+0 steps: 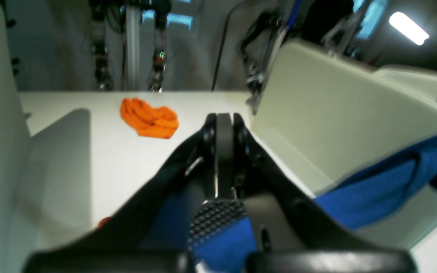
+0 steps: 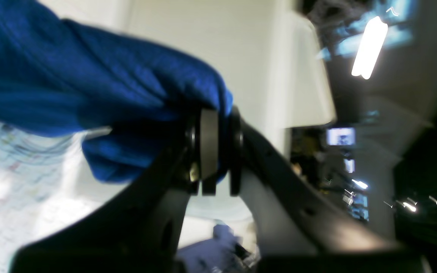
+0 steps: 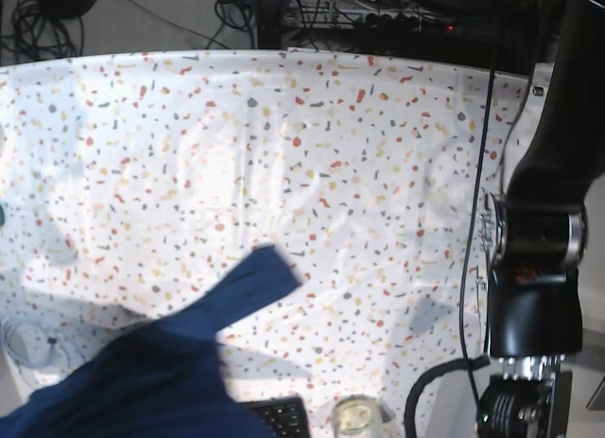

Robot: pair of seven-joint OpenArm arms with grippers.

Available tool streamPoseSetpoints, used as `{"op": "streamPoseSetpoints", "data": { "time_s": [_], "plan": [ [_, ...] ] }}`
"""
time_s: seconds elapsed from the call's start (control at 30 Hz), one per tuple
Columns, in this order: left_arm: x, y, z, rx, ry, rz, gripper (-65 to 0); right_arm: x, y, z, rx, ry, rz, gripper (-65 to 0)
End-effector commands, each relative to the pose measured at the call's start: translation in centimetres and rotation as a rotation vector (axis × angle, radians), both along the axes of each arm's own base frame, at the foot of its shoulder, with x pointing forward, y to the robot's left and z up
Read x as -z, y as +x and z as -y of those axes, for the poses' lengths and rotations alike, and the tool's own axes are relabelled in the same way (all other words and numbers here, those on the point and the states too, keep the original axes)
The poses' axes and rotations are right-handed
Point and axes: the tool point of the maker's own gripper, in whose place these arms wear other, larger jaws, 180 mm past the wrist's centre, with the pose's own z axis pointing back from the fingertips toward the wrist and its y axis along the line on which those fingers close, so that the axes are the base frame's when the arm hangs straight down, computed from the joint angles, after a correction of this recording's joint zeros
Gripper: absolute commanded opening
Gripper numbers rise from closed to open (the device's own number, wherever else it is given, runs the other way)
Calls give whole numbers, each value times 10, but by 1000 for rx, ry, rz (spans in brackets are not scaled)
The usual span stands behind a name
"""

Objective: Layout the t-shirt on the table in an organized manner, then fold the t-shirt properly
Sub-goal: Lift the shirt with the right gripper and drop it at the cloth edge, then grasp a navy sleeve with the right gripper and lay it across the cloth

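The navy t-shirt (image 3: 151,381) is held up over the near left of the speckled table (image 3: 378,173), one sleeve stretched toward the middle. The right gripper (image 2: 214,151) is clenched on a fold of the t-shirt, blue cloth pinched between its pads. Just right of the shirt, a black keyboard (image 3: 284,417) and a glass jar (image 3: 356,416) sit at the near edge. The left gripper (image 1: 224,151) is closed tight, blue fabric under its base; whether it pinches cloth I cannot tell. An orange cloth (image 1: 149,118) lies on a white surface beyond it.
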Motion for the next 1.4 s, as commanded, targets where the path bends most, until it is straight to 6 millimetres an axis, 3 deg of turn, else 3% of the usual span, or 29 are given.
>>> {"op": "streamPoseSetpoints", "data": {
  "time_s": [0.0,0.07,0.1,0.17,0.3,0.37,0.5,0.6,0.7,0.83,0.93,1.03,1.17,1.23,1.3,1.37],
  "plan": [
    [-16,-7,-4,-5,-1,39,-650,-16,-8,-2,3,-33,46,-650],
    [6,-19,-4,5,20,3,-650,7,-29,-12,9,-89,3,-650],
    [25,-26,-3,11,32,-23,-650,28,-41,-19,3,-102,-30,-650],
    [66,-39,-7,10,49,-82,-650,80,-63,-35,-26,-83,-103,-650],
    [157,-81,-5,19,56,-227,-650,207,-107,-83,-92,108,-286,-650],
    [189,-102,-6,21,66,-284,-650,256,-126,-109,-115,208,-360,-650],
    [252,-145,-33,-4,144,-412,-650,327,-167,-149,-142,325,-461,-650],
    [288,-171,-84,-90,194,-507,-650,359,-193,-157,-96,310,-507,-650],
    [310,-195,-141,-199,228,-583,-650,381,-221,-162,-87,291,-546,-650],
    [324,-226,-217,-376,314,-648,-650,409,-259,-176,-93,325,-623,-650],
    [321,-242,-260,-503,355,-658,-650,424,-282,-190,-86,368,-671,-650],
    [315,-247,-278,-555,353,-650,-650,435,-302,-200,-81,392,-717,-650],
    [313,-247,-281,-564,351,-648,-650,444,-323,-200,-68,399,-762,-650],
    [313,-245,-279,-559,351,-645,-650,452,-337,-188,-29,379,-812,-650],
    [312,-244,-278,-559,347,-641,-650,466,-354,-163,35,368,-872,-650],
    [315,-244,-274,-556,333,-645,-650,479,-361,-159,53,437,-889,-650]
  ]
}}
